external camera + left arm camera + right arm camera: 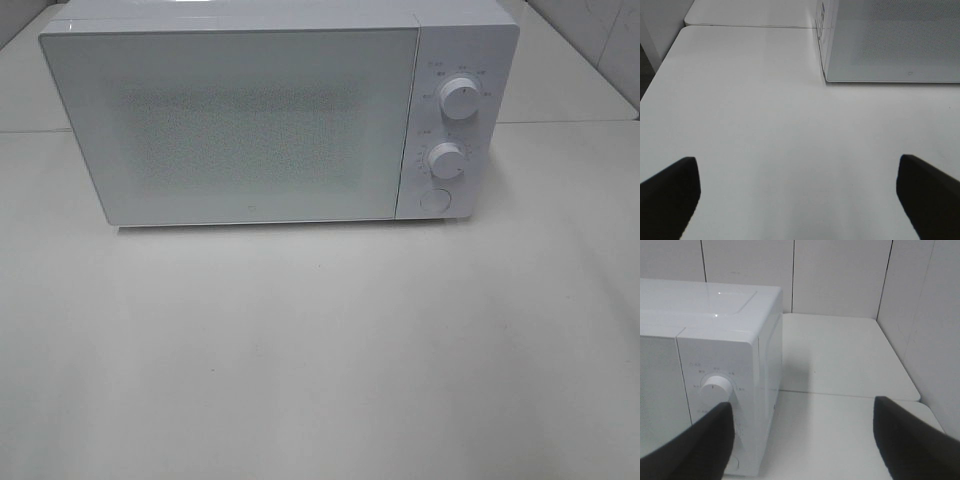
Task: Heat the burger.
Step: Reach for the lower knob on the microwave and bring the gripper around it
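Our left gripper (796, 165) hangs over bare worktop (765, 100), jaws wide apart and empty. Our right gripper (804, 407), likewise parted and empty, faces the bare worktop just right of the microwave (240, 120), probably placed there for the controls. We see no burger anywhere. With the door (230, 125) shut, we judge it may sit inside, beyond either gripper.

High camera faces the microwave (250, 120) front-on; both wrist cameras look low past its opposite corners.
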You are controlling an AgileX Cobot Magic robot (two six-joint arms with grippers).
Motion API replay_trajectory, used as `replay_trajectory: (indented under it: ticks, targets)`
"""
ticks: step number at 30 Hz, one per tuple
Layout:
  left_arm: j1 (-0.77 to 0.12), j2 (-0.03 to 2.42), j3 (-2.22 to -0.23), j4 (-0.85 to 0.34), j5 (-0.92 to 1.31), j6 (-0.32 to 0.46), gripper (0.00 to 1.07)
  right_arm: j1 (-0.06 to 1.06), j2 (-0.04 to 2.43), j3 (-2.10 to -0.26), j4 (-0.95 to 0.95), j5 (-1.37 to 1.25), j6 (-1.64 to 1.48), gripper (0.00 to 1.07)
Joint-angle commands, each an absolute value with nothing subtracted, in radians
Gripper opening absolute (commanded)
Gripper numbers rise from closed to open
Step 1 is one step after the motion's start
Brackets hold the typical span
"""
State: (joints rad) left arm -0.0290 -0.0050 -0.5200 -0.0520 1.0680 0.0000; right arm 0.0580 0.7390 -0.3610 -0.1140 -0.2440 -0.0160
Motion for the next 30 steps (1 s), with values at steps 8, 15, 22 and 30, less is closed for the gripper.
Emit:
replay_trajectory:
  ticks: [8, 15, 22, 30]
  targets:
    - [-0.026, -0.021, -0.516, -0.052, 1.071, 0.000, 1.01, 0.058, 1.111, -0.301, -0.117, -0.755, 0.000, 0.76]
    - [-0.026, -0.021, -0.516, -0.052, 1.071, 0.000, 1.01, 0.060, 1.352, -0.256, -0.042, -1.078, -0.013, 0.77]
    - [-0.026, -0.021, -0.516, -0.052, 1.071, 0.000, 1.01, 0.095, 1.520, -0.249, 0.000, -1.256, -0.030, 0.77]
    - [-0.026, -0.021, -0.516, -0.052, 1.071, 0.000, 1.01, 0.305, 1.647, -0.252, 0.279, -1.369, -0.124, 0.76]
